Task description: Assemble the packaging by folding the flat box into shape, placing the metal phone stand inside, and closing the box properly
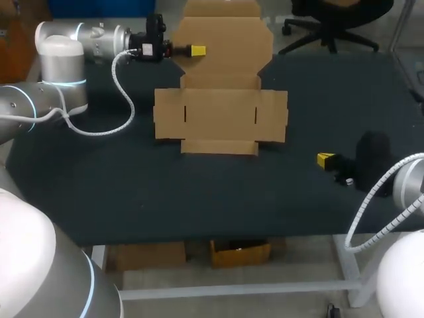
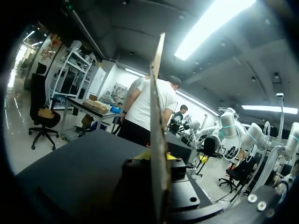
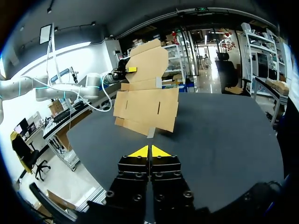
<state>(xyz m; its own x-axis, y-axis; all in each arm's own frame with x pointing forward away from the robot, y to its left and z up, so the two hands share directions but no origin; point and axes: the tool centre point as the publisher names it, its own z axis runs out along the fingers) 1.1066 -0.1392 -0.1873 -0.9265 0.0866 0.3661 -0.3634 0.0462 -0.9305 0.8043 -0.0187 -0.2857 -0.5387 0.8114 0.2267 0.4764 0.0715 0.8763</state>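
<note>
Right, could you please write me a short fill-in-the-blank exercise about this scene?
The flat box is made of ____. Its far flap is gripped by the claw of my ____ arm. The right claw is shut and holds ____. Missing words: cardboard; left; nothing.

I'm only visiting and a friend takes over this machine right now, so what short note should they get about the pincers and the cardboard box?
The left pincer is shut on the far flap of the flat box, holding it raised.
The right pincer is shut and empty, over the table to the box's right.
The rest of the box hangs unfolded from the left pincer.
The metal phone stand shows in no view.
Done: one flap lifted.
Left: fold the walls, put the stand in, close the box.
</note>
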